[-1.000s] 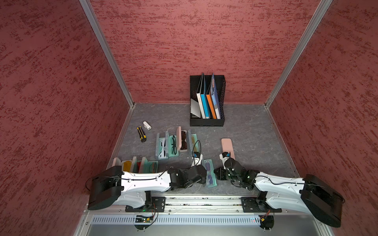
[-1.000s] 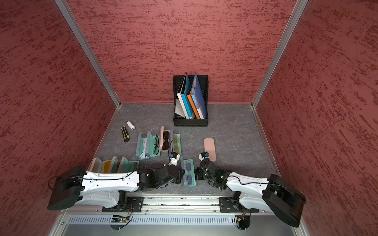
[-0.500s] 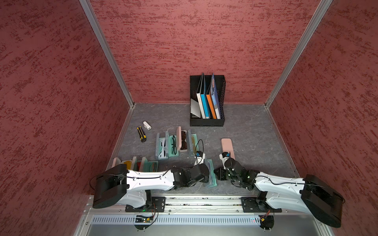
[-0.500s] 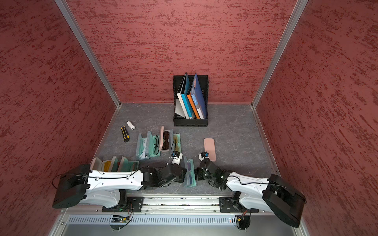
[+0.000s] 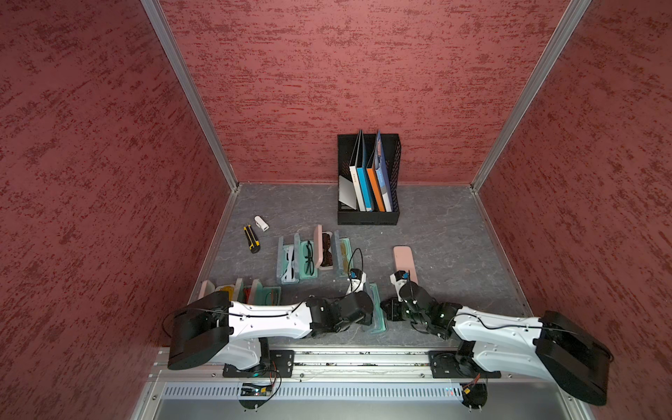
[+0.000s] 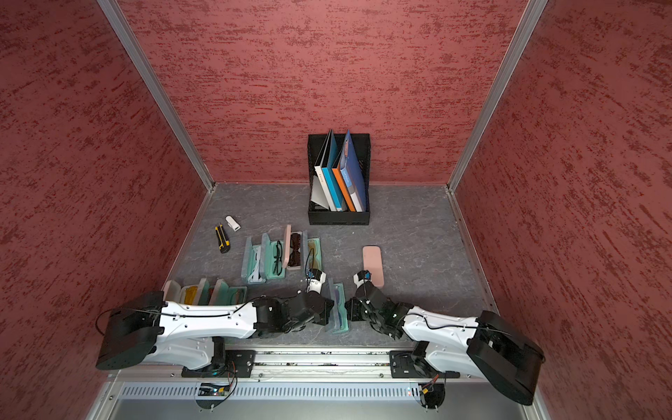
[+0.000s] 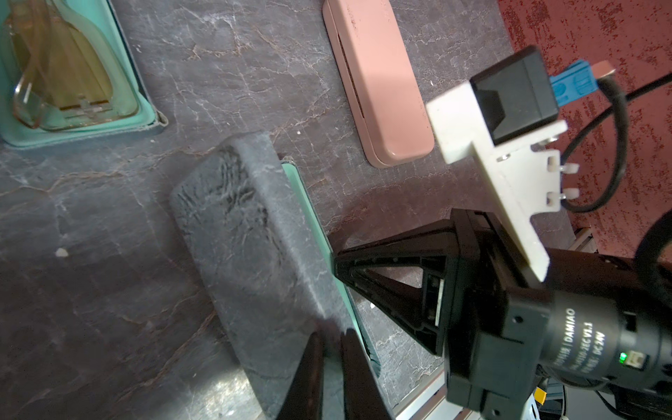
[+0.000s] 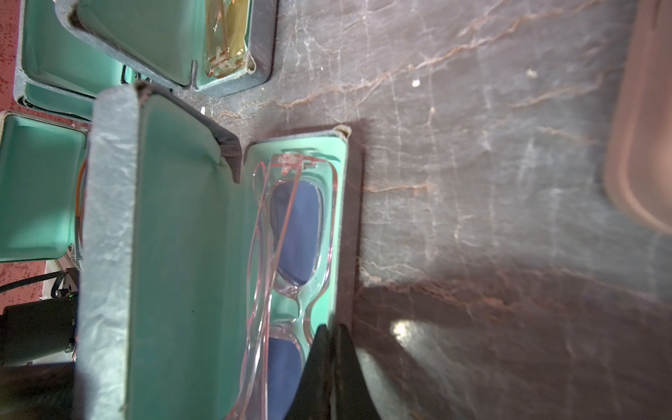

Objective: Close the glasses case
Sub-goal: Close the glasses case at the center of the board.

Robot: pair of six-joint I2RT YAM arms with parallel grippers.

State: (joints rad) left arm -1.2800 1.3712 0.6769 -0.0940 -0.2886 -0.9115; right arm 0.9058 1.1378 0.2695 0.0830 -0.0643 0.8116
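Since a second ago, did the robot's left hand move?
Yes. In a top view, the left hand slid sideways toward the open glasses case, ending nearer the pink case, which stayed put.

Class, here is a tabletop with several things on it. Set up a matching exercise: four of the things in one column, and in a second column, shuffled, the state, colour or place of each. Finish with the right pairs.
Column 1
1. pink glasses case
2. grey glasses case
3. utility knife
4. file holder

Column 2
A. black, with upright folders inside
B. lid half raised, blue-lensed glasses inside
C. shut, lying flat on the table
D. yellow and black, beside a small white object

Pairs: 1-C; 2-B; 3-D; 4-A
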